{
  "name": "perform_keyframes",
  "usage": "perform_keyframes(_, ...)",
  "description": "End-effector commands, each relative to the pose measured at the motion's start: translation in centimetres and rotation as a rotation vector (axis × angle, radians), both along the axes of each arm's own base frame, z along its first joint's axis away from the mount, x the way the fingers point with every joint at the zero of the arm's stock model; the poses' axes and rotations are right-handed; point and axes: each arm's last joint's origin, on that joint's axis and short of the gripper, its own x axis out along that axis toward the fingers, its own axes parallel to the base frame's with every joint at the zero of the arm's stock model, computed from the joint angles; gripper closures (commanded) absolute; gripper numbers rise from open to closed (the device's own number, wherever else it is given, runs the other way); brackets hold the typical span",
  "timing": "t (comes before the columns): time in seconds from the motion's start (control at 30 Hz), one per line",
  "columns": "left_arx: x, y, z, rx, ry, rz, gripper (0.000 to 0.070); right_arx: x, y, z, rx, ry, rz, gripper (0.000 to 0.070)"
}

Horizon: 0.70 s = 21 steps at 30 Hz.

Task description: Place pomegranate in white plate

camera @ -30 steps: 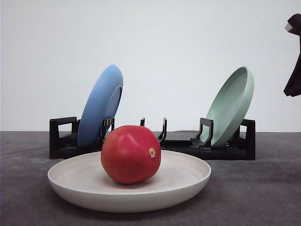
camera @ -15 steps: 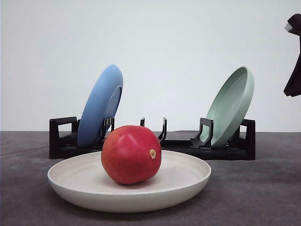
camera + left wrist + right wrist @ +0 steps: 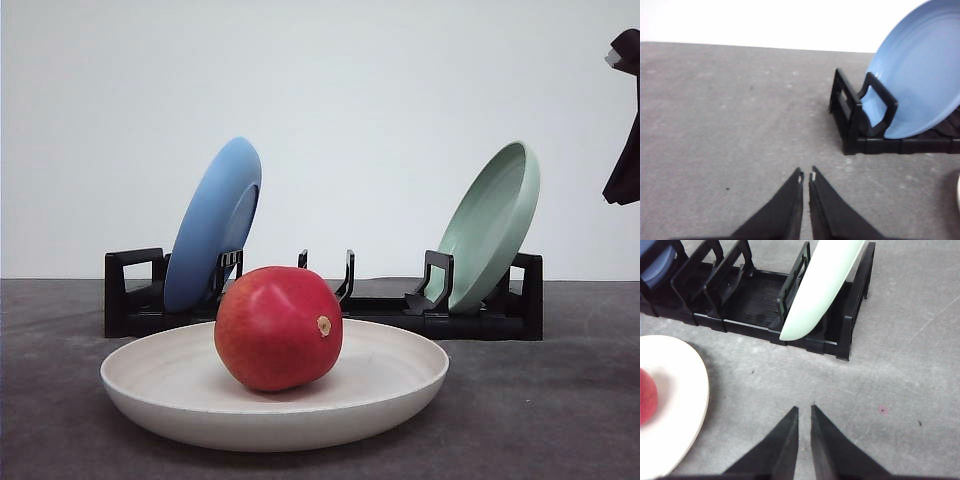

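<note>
Nothing has moved: pomegranate (image 3: 278, 328) rests in white plate (image 3: 180, 385); wrist views show both fingers narrow, empty.

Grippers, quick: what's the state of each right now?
Left gripper: shut, fingers empty, above the bare table.
Right gripper: shut, holding nothing, apart from the white plate.

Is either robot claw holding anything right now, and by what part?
Nothing is held. The left gripper and right gripper are both shut on nothing above the table, and the pomegranate sits free in the white plate.
</note>
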Motion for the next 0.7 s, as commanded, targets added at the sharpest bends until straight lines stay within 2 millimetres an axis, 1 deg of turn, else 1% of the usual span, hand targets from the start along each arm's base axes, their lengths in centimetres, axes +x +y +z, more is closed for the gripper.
perform_keyframes(0.0, 0.05, -0.02, -0.38, -0.012, 0.011, 0.005, 0.0700, 0.12, 0.10, 0.14, 0.007, -0.006, -0.001, 0.0661)
perform_keyframes(0.67, 0.06, -0.03, -0.40, -0.012, 0.014, 0.004, 0.0700, 0.16, 0.11, 0.22, 0.009, -0.014, -0.001, 0.0661)
